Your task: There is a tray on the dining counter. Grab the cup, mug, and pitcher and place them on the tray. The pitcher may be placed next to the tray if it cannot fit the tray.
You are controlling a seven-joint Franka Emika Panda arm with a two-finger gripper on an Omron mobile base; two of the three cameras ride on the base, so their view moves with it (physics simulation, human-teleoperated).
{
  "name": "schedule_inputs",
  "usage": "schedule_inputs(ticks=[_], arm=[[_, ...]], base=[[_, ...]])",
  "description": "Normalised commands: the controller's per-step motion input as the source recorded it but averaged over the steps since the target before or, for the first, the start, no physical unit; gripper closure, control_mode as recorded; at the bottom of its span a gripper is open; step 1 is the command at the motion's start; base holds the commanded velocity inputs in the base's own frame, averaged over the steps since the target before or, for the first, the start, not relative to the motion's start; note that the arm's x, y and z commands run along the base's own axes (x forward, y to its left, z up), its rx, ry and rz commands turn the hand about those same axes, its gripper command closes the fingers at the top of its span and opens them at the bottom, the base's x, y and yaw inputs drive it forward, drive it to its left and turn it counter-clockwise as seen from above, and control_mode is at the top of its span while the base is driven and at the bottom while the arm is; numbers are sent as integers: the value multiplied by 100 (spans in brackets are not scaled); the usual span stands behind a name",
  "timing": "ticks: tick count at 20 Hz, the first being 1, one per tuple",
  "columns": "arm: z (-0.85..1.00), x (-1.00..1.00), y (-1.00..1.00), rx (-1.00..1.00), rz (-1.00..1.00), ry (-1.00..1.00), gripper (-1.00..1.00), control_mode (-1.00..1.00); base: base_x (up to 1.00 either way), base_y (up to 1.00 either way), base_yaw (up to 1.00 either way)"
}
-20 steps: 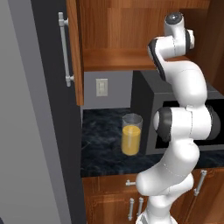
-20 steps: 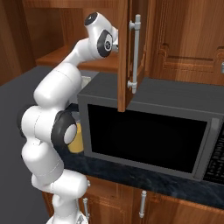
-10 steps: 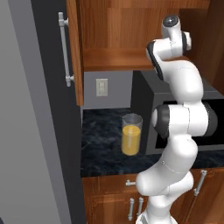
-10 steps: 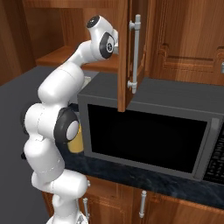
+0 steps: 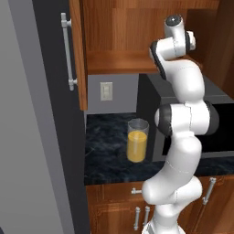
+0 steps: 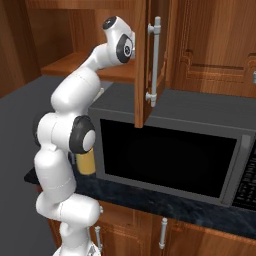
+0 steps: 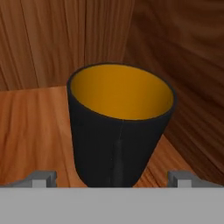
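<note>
The mug (image 7: 118, 127), black with an orange-yellow inside, stands upright on a wooden cabinet shelf (image 7: 30, 127). It is close in front of my gripper (image 7: 111, 178). The gripper is open, with one fingertip (image 7: 41, 177) low on each side of the mug and neither touching it. The pitcher (image 5: 137, 140), a clear glass cylinder with orange liquid in its lower half, stands on the dark wall counter (image 5: 105, 151) left of the microwave. In the right base view the pitcher (image 6: 86, 163) peeks out behind my arm. The tray, the cup and the dining counter are out of view.
A black microwave (image 6: 165, 160) sits under the open upper cabinet. The cabinet's open door (image 6: 147, 60) hangs beside my wrist, and another open door (image 5: 75, 50) stands at the left. The cabinet's side wall (image 7: 183, 65) is close on the mug's right.
My upper arm has edged a little further into the open cabinet. The pitcher has not moved and the gripper has stayed open.
</note>
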Motion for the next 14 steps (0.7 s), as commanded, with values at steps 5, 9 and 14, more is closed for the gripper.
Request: schedule_inputs(ticks=[5, 9, 14], arm=[[0, 21, 0, 0, 0, 6, 100, -100], [0, 1, -2, 0, 0, 5, 100, -100], [0, 0, -3, 0, 0, 5, 100, -100]], base=[[0, 0, 0], [0, 0, 0], [0, 0, 0]])
